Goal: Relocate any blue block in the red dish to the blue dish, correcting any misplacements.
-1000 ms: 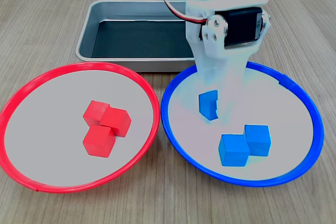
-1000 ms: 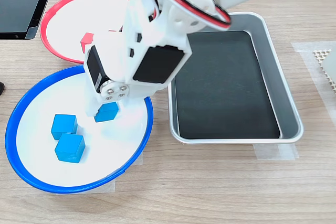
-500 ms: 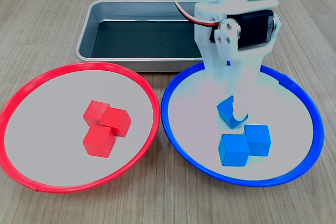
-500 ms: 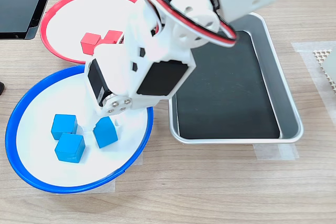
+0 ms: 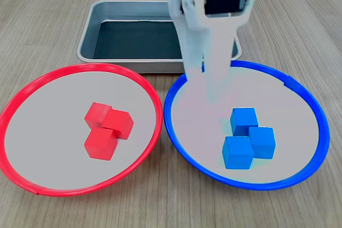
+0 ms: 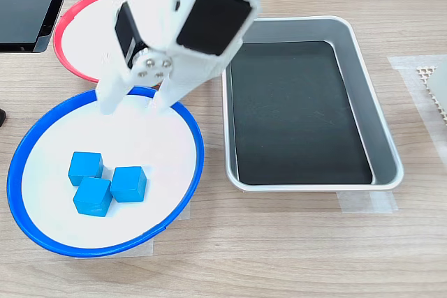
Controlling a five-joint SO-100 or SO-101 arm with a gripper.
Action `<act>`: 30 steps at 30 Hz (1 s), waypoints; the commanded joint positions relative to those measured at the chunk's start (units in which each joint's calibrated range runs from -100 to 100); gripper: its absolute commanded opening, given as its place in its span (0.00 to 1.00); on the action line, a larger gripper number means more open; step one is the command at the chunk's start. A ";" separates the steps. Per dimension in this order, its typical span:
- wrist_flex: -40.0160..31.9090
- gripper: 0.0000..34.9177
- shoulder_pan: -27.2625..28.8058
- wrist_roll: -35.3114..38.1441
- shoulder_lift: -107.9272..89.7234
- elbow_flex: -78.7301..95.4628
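The table (image 5: pixel 48 14) is wood w/ a metal tray (image 5: pixel 101 12) at the back of the first exterior view; nothing visible in it. In front sit the red dish (image 5: pixel 32 81) on the first exterior view's left and the blue dish (image 5: pixel 304 94) on the first exterior view's right, rims touching.

My arm (image 5: pixel 211 41) hangs above the far edge of the blue dish. My gripper (image 6: pixel 136 102) is spread wide in the second exterior view, both fingers bare, gripping nothing, tips clear above the dish floor.

Red dish: three red cubes (image 5: pixel 107 126) bunched tog., no blue in it as far as either view shows, though my arm hides part of it in the second exterior view.

Blue dish: three blue cubes in a tight cluster. The blue block (image 5: pixel 243 120) nearest my fingers lies flat, touching one of the other two blue cubes (image 5: pixel 248 145).

Judgement: sorting looks done, every colour matches its dish. Only thing left is prob. pulling the arm away.
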 commanded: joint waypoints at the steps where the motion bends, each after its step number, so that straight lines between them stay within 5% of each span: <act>1: -1.21 0.15 3.48 0.63 -12.58 5.62; 4: -7.16 0.01 6.02 0.05 -22.30 15.18; 13: -20.78 0.01 9.22 -1.90 -61.87 54.14; 30: 4.65 0.01 8.37 -7.28 -104.43 83.18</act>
